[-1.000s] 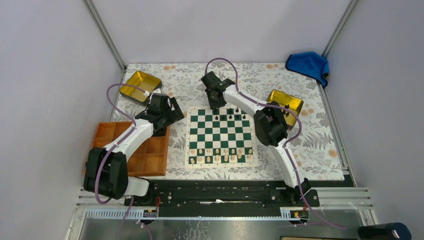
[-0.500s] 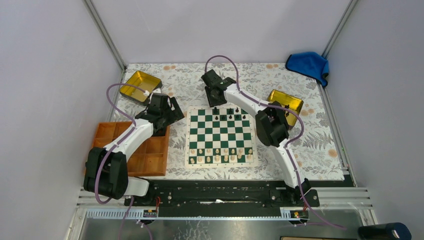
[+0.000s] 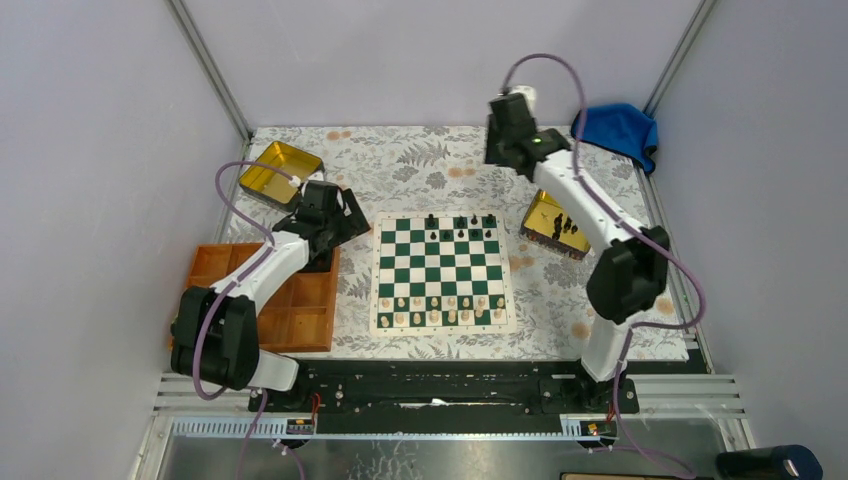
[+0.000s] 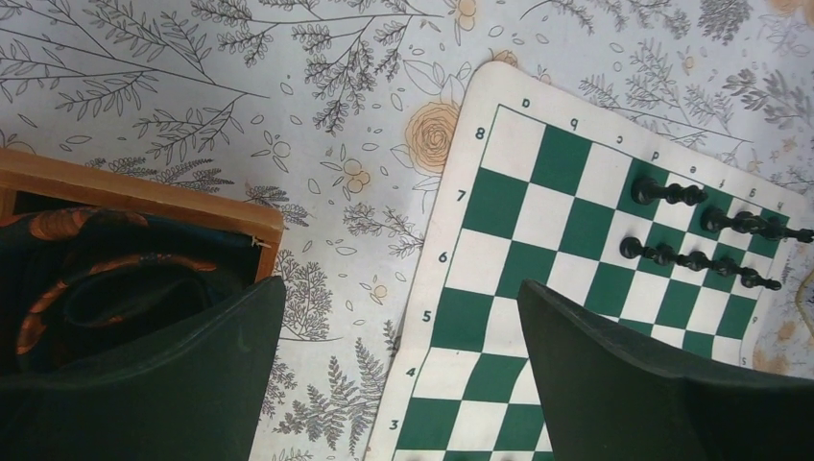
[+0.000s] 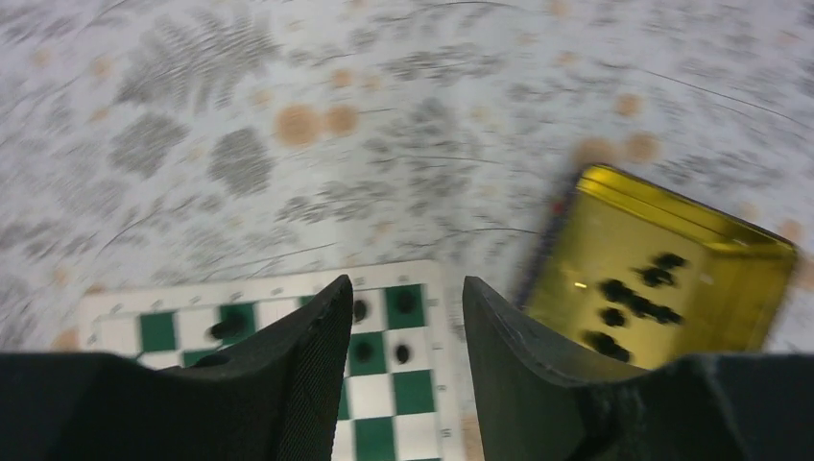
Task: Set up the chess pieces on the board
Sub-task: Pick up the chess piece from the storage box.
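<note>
The green-and-white board lies mid-table. Several black chess pieces stand on its two far rows, also seen in the left wrist view and, blurred, in the right wrist view. More black pieces lie in the gold tin right of the board. My right gripper is raised beyond the board's far right corner, open and empty. My left gripper is open and empty above the gap between the orange tray and the board's left edge.
Cream pieces fill the board's two near rows. An orange compartment tray sits left of the board, its corner in the left wrist view. A second gold tin is at far left, a blue cloth at far right.
My right gripper has left the board's far edge and swung up and right toward the gold tin; a black piece stands where it was. The left arm has barely moved.
</note>
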`<action>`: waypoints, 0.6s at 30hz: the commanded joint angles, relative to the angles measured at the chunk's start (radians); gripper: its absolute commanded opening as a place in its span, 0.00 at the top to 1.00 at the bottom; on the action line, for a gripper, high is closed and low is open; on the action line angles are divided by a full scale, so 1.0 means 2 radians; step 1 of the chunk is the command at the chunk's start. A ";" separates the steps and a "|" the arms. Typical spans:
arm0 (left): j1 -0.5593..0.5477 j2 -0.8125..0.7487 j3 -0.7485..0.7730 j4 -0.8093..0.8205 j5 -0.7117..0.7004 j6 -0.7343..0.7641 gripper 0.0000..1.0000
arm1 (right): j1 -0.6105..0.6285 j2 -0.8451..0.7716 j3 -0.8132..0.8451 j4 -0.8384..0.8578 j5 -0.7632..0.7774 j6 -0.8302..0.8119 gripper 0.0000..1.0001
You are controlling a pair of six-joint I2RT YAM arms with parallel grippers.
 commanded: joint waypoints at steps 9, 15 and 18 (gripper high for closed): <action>-0.004 0.022 0.017 0.021 0.002 0.005 0.01 | -0.155 -0.086 -0.191 0.026 0.006 0.067 0.46; -0.004 0.022 0.017 0.018 0.000 0.007 0.01 | -0.178 -0.074 -0.224 0.027 -0.008 0.079 0.47; -0.004 0.021 0.017 0.017 0.000 0.008 0.01 | -0.180 -0.069 -0.238 0.039 -0.016 0.080 0.47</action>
